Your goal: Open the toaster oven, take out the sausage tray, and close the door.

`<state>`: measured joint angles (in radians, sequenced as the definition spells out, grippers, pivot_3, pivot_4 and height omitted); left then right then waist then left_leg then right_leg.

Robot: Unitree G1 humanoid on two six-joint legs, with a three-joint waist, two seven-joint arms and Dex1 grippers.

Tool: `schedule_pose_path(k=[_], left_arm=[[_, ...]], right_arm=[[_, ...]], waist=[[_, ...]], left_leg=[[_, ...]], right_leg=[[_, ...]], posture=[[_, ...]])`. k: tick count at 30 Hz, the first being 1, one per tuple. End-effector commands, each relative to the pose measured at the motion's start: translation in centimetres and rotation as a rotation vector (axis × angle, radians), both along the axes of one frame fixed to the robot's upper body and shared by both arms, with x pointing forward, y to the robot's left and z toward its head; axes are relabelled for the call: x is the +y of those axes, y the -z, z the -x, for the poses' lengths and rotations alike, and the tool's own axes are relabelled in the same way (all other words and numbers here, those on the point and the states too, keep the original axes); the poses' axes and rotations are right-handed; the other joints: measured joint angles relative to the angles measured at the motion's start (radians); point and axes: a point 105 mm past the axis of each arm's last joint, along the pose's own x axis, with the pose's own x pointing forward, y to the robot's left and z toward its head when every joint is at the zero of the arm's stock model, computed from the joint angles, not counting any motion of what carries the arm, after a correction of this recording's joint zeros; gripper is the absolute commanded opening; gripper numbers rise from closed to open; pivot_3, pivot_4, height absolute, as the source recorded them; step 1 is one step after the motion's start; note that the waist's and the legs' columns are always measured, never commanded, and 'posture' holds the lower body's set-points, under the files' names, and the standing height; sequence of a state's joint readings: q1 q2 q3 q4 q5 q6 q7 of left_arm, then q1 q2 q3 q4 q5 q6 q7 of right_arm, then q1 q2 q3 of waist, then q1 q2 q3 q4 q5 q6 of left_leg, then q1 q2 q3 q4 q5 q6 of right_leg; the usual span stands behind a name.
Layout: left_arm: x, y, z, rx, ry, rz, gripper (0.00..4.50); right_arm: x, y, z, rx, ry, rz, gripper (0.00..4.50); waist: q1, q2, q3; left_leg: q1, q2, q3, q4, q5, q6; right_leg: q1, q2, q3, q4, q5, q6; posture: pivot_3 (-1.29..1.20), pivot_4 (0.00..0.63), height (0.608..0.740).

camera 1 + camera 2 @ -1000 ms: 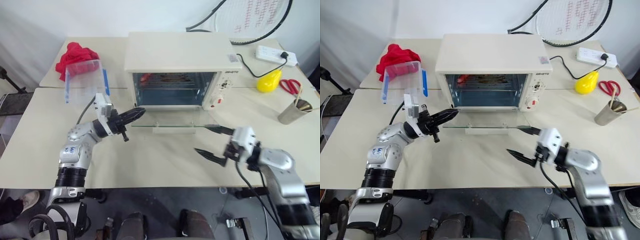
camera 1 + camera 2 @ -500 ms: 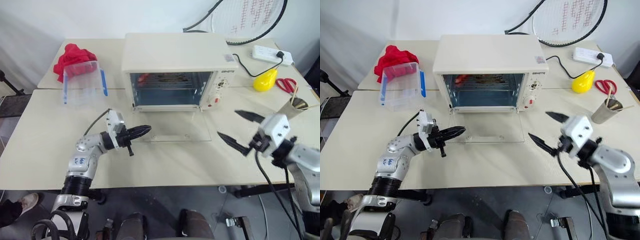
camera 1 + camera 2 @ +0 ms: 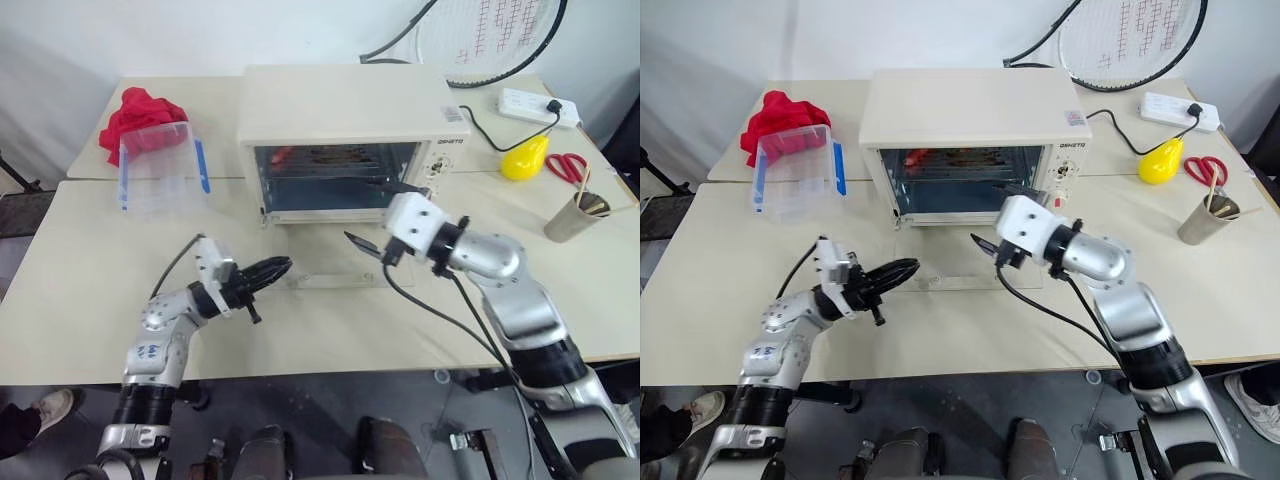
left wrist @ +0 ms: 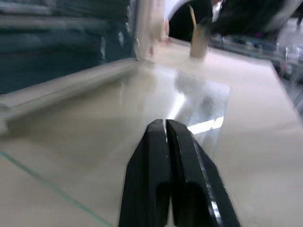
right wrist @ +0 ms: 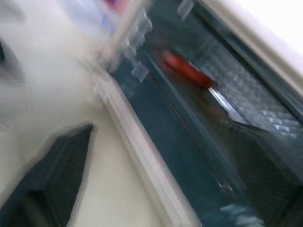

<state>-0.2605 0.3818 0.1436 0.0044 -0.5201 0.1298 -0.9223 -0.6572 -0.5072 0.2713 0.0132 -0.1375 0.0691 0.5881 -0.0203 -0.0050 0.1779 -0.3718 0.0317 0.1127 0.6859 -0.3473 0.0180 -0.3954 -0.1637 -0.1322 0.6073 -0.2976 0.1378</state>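
The toaster oven (image 3: 345, 125) stands at the back of the bench (image 3: 80, 280), and its door (image 3: 335, 265) lies folded down flat in front of it, so the opening step looks done. The sausage tray (image 3: 960, 157) sits on the upper rack inside the cavity, with one red sausage (image 5: 184, 71) lying on its ribbed base toward the oven's left end.

The step in hand is reaching in for the tray. The right pincer (image 3: 378, 215) hangs over the lowered door, just in front of the oven's mouth, with its two black fingers spread wide and nothing between them. One finger points at the cavity near the knob panel; the other sits lower, above the glass. The left pincer (image 3: 268, 270) sits low at the near left corner of the door, its fingers pressed nearly together and empty. I cannot tell whether its tip touches the glass edge.

The next move, as I judge it, calls for the right pincer to go straight into the opening, level with the tray's front lip, and close on that lip before drawing it out over the door. The tray is shallow, so the fingers need to straddle the rim cleanly, and the rack wires beneath could snag a low finger.
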Motion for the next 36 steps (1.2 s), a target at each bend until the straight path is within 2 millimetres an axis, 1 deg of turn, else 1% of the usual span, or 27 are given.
schedule_pose_path(k=[1, 3, 5, 7, 10, 11, 14, 17, 20, 21, 25, 26, 27, 32, 36], left_arm=[[1.7, -2.8, 1.4, -0.076, -0.075, 0.016, 1.55], [2.6, -3.1, 2.4, -0.065, -0.118, 0.011, 2.07], [2.9, -3.1, 2.9, -0.053, -0.140, 0.009, 2.62], [3.1, -3.2, 3.1, -0.045, -0.154, 0.014, 3.24], [3.9, -3.7, 3.2, -0.058, -0.235, 0.048, 4.17], [4.0, -3.8, 3.3, -0.059, -0.250, 0.056, 4.46], [3.5, -3.5, 3.4, -0.060, -0.245, 0.049, 4.49], [3.3, -3.6, 3.4, -0.059, -0.243, 0.065, 4.49], [3.3, -3.6, 3.3, -0.057, -0.243, 0.066, 4.50], [3.4, -3.6, 3.2, -0.057, -0.244, 0.066, 4.50], [3.5, -3.9, 2.9, -0.063, -0.240, 0.069, 4.50], [3.5, -4.0, 2.8, -0.064, -0.237, 0.074, 4.50], [3.5, -4.0, 2.7, -0.062, -0.232, 0.082, 4.50], [3.2, -4.1, 2.2, -0.059, -0.200, 0.072, 4.50], [2.9, -4.3, 1.6, -0.065, -0.170, 0.069, 4.50]], right_arm=[[1.2, -1.0, -1.9, -0.164, 0.073, 0.076, 4.50], [2.5, -1.3, -3.0, -0.236, 0.094, 0.129, 4.50], [3.0, -1.4, -3.9, -0.270, 0.123, 0.149, 4.50], [3.3, -1.3, -4.3, -0.279, 0.132, 0.149, 4.50], [4.3, -1.7, -5.9, -0.345, 0.204, 0.169, 4.50], [4.8, -1.5, -6.2, -0.350, 0.209, 0.184, 4.50], [5.4, -1.8, -7.2, -0.389, 0.255, 0.186, 4.50], [5.8, -1.8, -7.6, -0.411, 0.255, 0.209, 4.50], [6.0, -1.7, -7.9, -0.417, 0.259, 0.216, 3.92], [6.1, -1.6, -7.9, -0.413, 0.260, 0.217, 3.64], [6.0, -1.4, -8.2, -0.412, 0.269, 0.225, 2.32], [5.9, -1.2, -8.3, -0.402, 0.272, 0.225, 1.90], [5.8, -1.1, -8.4, -0.402, 0.274, 0.229, 1.69], [5.7, -1.3, -8.6, -0.412, 0.278, 0.234, 0.05], [5.5, -2.3, -8.5, -0.445, 0.276, 0.223, 0.02]], waist=[[-0.005, 0.000, 0.000], [-0.018, 0.000, 0.000], [-0.021, 0.000, 0.000], [-0.014, 0.000, 0.000], [-0.014, 0.000, 0.000], [-0.016, 0.000, 0.000], [-0.018, 0.000, 0.000], [-0.018, 0.000, 0.000], [-0.020, 0.000, 0.000], [-0.022, 0.000, 0.000], [-0.030, 0.000, 0.000], [-0.033, 0.000, 0.000], [-0.035, 0.000, 0.000], [-0.041, 0.000, 0.000], [-0.039, 0.000, 0.000]], left_leg=[[0.000, 0.000, -0.003, 0.000, 0.000, 0.000], [0.000, -0.001, -0.004, -0.001, 0.000, 0.000], [0.000, -0.001, -0.004, -0.002, 0.000, 0.000], [0.000, 0.000, -0.005, -0.002, 0.000, 0.000], [0.000, -0.001, -0.006, -0.002, 0.000, 0.000], [0.000, -0.001, -0.005, -0.001, 0.000, 0.000], [0.000, -0.001, -0.006, -0.002, 0.000, -0.001], [0.000, -0.001, -0.006, -0.002, 0.000, -0.001], [0.000, -0.001, -0.006, -0.002, 0.000, -0.001], [0.000, -0.001, -0.006, -0.002, 0.000, -0.001], [0.000, -0.001, -0.006, -0.002, 0.000, -0.001], [0.000, -0.001, -0.006, -0.003, 0.000, -0.001], [0.000, -0.001, -0.006, -0.003, 0.000, -0.001], [0.000, 0.000, -0.006, -0.003, 0.000, -0.001], [0.000, 0.000, -0.007, -0.003, 0.001, -0.002]], right_leg=[[0.000, 0.000, -0.001, 0.000, 0.000, 0.000], [0.000, 0.000, -0.001, 0.001, 0.000, 0.000], [-0.001, -0.001, 0.000, 0.001, 0.000, 0.000], [-0.001, -0.001, -0.001, 0.001, 0.000, 0.000], [0.000, -0.001, 0.000, 0.001, 0.000, 0.000], [0.000, -0.001, 0.000, 0.001, 0.000, 0.000], [0.000, -0.001, -0.001, 0.002, 0.000, -0.001], [0.000, -0.001, -0.001, 0.002, 0.000, -0.001], [0.000, -0.001, -0.001, 0.002, 0.000, -0.001], [0.000, -0.001, -0.001, 0.002, 0.000, -0.001], [0.000, 0.000, -0.001, 0.002, -0.001, -0.001], [0.000, 0.000, -0.001, 0.002, -0.001, -0.001], [0.000, 0.000, -0.001, 0.002, -0.001, -0.001], [0.000, 0.000, -0.001, 0.002, -0.001, -0.001], [0.000, 0.001, -0.001, 0.002, -0.001, -0.001]], posture=[[0.00, 0.150, 0.740], [0.00, 0.150, 0.740], [0.00, 0.150, 0.740], [0.00, 0.150, 0.740], [0.00, 0.150, 0.740], [0.00, 0.150, 0.740], [0.00, 0.150, 0.740], [0.00, 0.150, 0.740], [0.00, 0.150, 0.740], [0.00, 0.150, 0.740], [0.00, 0.150, 0.740], [0.00, 0.150, 0.740], [0.00, 0.150, 0.740], [0.00, 0.150, 0.740], [0.00, 0.150, 0.740]])
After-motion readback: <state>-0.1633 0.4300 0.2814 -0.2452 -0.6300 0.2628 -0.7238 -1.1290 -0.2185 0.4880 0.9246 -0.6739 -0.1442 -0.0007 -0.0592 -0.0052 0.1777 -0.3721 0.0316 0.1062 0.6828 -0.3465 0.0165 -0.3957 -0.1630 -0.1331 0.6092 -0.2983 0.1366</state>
